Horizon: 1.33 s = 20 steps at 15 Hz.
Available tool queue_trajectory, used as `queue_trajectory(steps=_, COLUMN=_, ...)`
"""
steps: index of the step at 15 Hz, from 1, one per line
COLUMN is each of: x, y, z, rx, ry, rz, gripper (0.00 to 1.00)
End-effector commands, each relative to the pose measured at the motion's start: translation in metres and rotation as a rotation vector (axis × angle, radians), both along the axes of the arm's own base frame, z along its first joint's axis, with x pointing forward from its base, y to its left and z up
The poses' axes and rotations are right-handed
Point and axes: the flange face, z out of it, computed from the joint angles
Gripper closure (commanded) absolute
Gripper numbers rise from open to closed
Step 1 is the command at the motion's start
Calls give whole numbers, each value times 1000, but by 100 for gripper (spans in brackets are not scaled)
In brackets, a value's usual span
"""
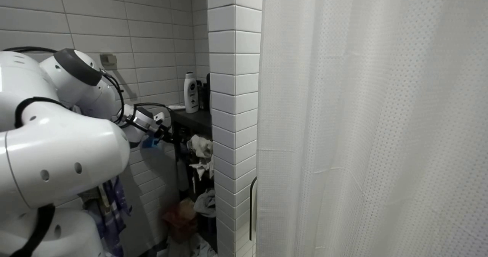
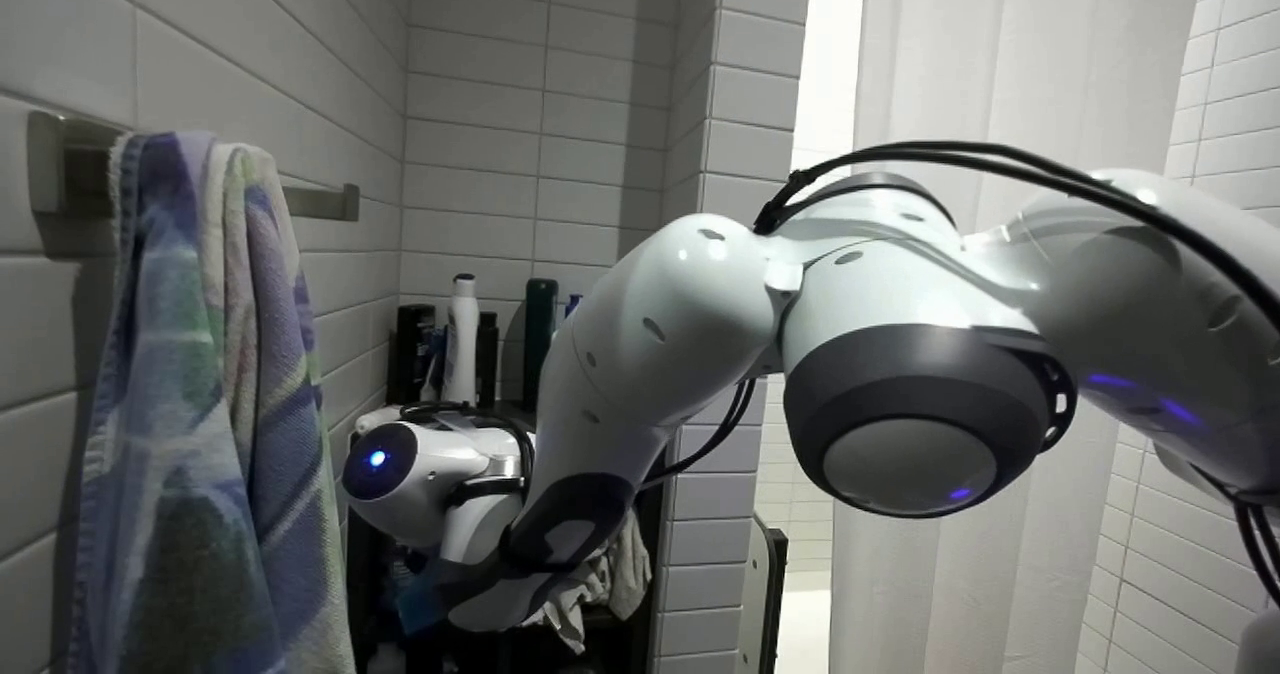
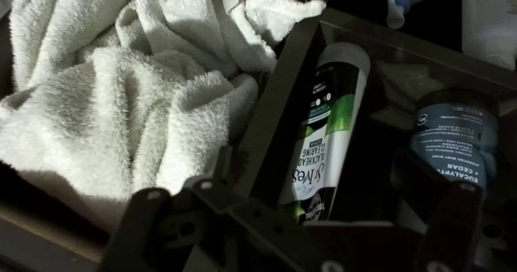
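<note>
In the wrist view, a black two-fingered claw (image 3: 314, 167) shows along the bottom edge, its fingers spread wide apart. Seen in the gap between them, and beyond, is a St. Ives blackhead clearing scrub tube (image 3: 325, 139) in white, black and green. Its printing appears upside down and its lower end is hidden by the claw; whether the two touch cannot be told. Right of the tube, partly behind the claw's right-hand finger, is a teal body wash bottle (image 3: 456, 134) labelled eucalyptus and cedar. Both are inside a dark, box-like compartment (image 3: 278, 110). To the claw's left, outside that compartment, a rumpled white towel (image 3: 133, 110) fills much of the view. Farthest from the claw, at top right, are a white nozzle (image 3: 396, 13) with a blue collar and a pale container (image 3: 488, 21).

In an exterior view, the claw is close by a dark shelf unit (image 1: 194, 121), lower than its top, where a white bottle (image 1: 191, 93) stands upright, above and to the right of the claw. Farther right are a white-tiled pillar (image 1: 234, 116) and a pale shower curtain (image 1: 362, 116).
</note>
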Motion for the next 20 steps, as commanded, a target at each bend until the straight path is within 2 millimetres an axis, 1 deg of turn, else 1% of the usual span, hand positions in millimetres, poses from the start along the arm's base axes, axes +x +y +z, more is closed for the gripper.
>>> queue_trajectory(steps=1, x=-13, y=-6, z=16, rx=32, ry=66, rz=39, gripper=0)
queue_trajectory(steps=3, x=-16, y=-7, z=23, rx=43, ry=79, rz=60, gripper=0)
queue_trajectory(steps=7, x=-27, y=-10, z=34, rx=80, ry=178, rz=107, gripper=0)
queue_trajectory(steps=13, x=-49, y=-12, z=40, rx=80, ry=301, rz=170, gripper=0)
queue_trajectory(steps=16, x=-61, y=-18, z=44, rx=70, ry=360, rz=199, gripper=0)
queue_trajectory(steps=20, x=-80, y=-33, z=53, rx=33, ry=451, rz=223, gripper=0)
